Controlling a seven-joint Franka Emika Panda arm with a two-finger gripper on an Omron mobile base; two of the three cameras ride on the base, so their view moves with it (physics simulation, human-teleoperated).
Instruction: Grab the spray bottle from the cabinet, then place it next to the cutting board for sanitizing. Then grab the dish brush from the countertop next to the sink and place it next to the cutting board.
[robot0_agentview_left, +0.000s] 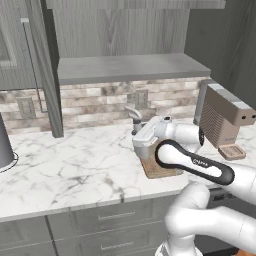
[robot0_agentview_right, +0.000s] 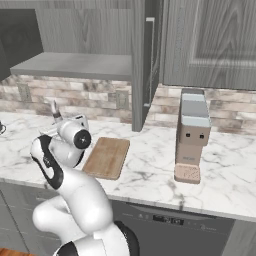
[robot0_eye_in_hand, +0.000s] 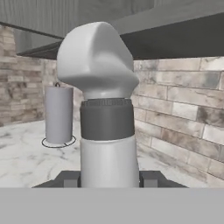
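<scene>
Spray bottle (robot0_eye_in_hand: 106, 109) is pinched upright between the gripper (robot0_eye_in_hand: 109, 178) fingers beside the cutting board (robot0_agentview_right: 106, 157); toppling is risked if released tilted.

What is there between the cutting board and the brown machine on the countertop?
Nothing: in the right base view, bare white countertop separates the cutting board from the brown machine.
</scene>
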